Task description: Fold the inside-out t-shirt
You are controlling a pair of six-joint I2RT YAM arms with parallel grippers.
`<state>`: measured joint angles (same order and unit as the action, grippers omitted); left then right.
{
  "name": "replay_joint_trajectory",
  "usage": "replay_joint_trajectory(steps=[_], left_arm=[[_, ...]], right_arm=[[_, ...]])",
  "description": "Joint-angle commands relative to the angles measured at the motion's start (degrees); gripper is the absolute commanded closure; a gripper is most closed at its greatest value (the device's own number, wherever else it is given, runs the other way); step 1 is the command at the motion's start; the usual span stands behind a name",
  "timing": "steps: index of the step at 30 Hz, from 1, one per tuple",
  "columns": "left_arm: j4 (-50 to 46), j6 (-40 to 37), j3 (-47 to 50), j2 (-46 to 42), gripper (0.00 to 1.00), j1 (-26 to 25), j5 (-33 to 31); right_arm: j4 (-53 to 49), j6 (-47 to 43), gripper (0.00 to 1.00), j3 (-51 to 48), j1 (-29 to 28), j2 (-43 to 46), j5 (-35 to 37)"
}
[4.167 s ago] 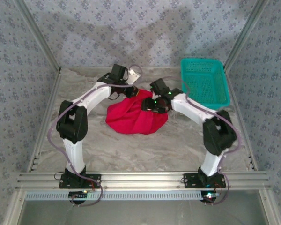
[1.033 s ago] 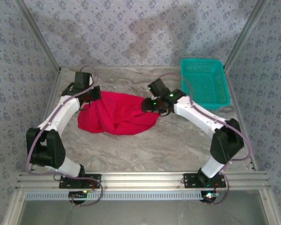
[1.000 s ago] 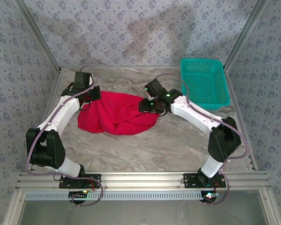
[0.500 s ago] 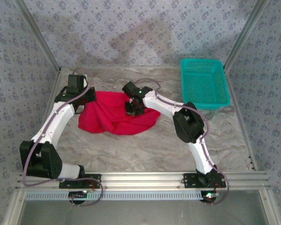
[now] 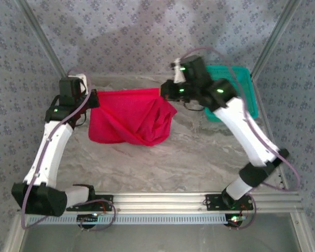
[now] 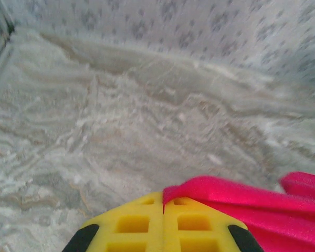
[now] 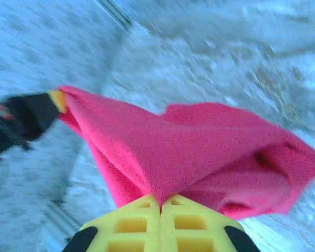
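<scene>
The red t-shirt (image 5: 130,118) is held up over the table (image 5: 199,152), its top edge pulled straight between the two arms. The left gripper (image 5: 92,97) pinches one top corner tight. The right gripper (image 5: 164,92) pinches the other.

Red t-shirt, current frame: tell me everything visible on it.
The t-shirt is plain bright red, soft-looking cloth. It hangs stretched between the left gripper and right gripper, each shut on an upper corner, so the top edge runs taut and nearly level. Below, it sags in diagonal folds, bunched toward the right. Sleeves and neck can't be made out. Whether its lower edge rests on the table is unclear.
</scene>
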<state>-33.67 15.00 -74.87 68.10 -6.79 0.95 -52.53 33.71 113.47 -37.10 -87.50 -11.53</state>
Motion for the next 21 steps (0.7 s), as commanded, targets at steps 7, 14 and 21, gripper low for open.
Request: replay_joint_trajectory(steps=[7,14,21], left_arm=[[2.37,-1.24,-3.60,2.21,1.00,-2.04,2.65],[0.81,-6.02,-9.54,24.20,0.92,-5.94,-0.79],[4.40,-11.75,-0.35,20.57,0.47,-14.92,-7.67]], right_arm=[[10.88,7.47,1.00,-12.77,17.92,2.77,-17.05],[6.64,0.12,0.58,-5.46,21.23,-23.87,-11.67],[7.85,-3.36,0.38,-18.72,14.91,-17.79,-1.98]])
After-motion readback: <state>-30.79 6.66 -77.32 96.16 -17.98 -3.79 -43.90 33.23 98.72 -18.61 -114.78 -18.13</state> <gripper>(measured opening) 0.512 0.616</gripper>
